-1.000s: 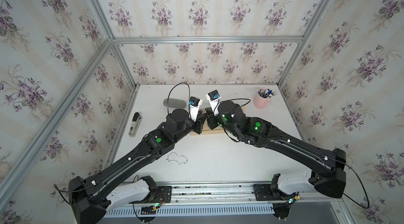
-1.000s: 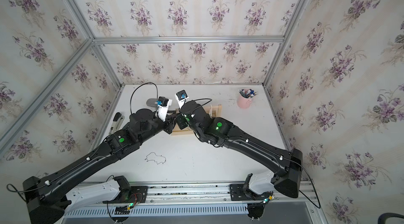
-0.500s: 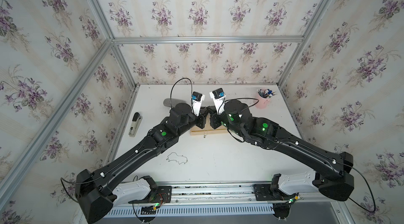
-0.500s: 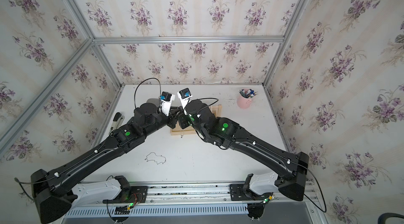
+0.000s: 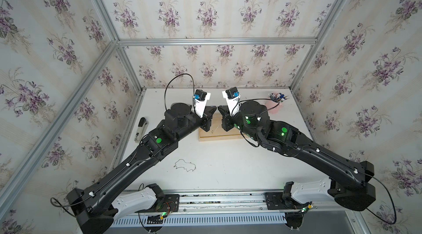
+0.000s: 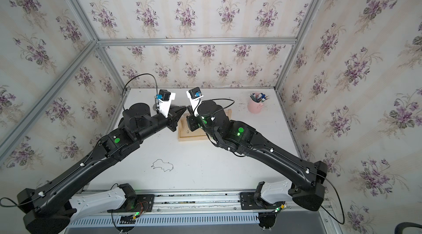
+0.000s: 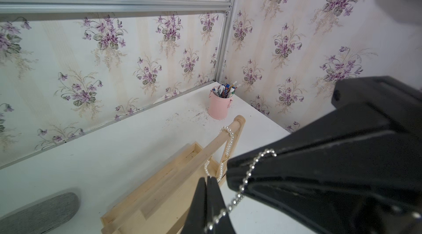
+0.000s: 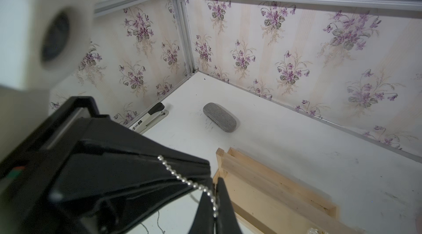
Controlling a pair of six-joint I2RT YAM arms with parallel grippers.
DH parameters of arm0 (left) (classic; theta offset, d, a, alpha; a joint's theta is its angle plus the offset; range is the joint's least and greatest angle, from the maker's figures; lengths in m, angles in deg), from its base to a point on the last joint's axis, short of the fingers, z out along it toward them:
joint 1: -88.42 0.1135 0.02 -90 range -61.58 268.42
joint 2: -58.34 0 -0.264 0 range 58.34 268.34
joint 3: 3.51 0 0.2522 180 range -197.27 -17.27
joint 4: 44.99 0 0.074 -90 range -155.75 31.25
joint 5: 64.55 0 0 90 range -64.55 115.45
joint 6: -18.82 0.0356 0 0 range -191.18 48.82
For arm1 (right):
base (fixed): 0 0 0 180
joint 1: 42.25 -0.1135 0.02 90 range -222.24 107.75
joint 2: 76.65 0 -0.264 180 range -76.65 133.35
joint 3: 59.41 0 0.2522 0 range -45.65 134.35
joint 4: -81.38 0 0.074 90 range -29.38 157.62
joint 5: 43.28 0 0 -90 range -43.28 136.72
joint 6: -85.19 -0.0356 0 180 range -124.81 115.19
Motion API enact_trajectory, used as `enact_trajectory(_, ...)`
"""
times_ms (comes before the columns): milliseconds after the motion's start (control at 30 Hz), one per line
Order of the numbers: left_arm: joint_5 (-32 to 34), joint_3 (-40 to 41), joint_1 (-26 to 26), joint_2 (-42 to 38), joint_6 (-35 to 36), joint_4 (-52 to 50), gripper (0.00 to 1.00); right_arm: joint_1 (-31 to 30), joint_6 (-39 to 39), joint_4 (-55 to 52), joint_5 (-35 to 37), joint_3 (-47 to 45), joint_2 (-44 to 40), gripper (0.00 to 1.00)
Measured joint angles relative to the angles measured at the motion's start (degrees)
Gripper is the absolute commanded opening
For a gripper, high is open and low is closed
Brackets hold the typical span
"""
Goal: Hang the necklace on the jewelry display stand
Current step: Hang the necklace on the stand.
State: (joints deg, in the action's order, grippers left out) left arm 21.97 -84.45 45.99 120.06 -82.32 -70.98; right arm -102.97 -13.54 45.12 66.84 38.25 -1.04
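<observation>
Left gripper (image 7: 207, 201): pinched the ball-chain necklace (image 7: 239, 195), above the jewelry display stand (image 5: 219, 138).
Right gripper (image 8: 215, 207): clamped the same chain, tip to tip with the left.
Pearl strand (image 7: 229, 146): draped over the stand's rail.
Stapler (image 8: 150, 116): lay left of the stand, its printed label unreadable.

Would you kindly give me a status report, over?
Left gripper and right gripper shut on necklace. Held above stand, not hung. Pearls already on rail.

Light was bright, even, diffuse; faint shadows lay on table (image 5: 228, 171); wrist views blurred near lens, sharp beyond; wide-angle stretch on walls (image 5: 205, 16) around table
</observation>
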Motion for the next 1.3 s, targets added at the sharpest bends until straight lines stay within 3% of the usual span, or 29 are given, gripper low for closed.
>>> enact_trajectory(200, 2.47, -2.69, 0.04, -1.27, 3.63, -8.57, 0.00, 0.87, 2.43, 0.55, -0.87, 0.63, 2.23, 0.01)
enact_trajectory(367, 0.39, -5.62, 0.04, -1.70, 5.92, -14.67, 0.00, 2.69, 2.97, 3.69, -5.09, -0.13, 3.13, 0.04)
enact_trajectory(533, -2.93, -9.44, 0.17, -1.57, 6.60, -19.30, 0.00, 5.75, 4.92, 7.72, -13.92, 0.13, 5.27, 0.07)
enact_trajectory(867, -3.06, -10.23, 0.35, -3.63, 3.63, -23.37, 0.00, 11.15, 5.75, 13.42, -31.23, 1.11, 10.69, 0.08)
enact_trajectory(1033, -2.69, -10.73, 0.57, -1.99, 3.23, -24.41, 0.00, 11.32, 5.75, 19.63, -32.87, -2.43, 11.72, 0.08)
enact_trajectory(1300, -0.55, -10.10, 1.42, 1.36, 2.58, -25.57, 0.00, 12.74, 6.27, 24.04, -34.56, 0.46, 17.25, 0.07)
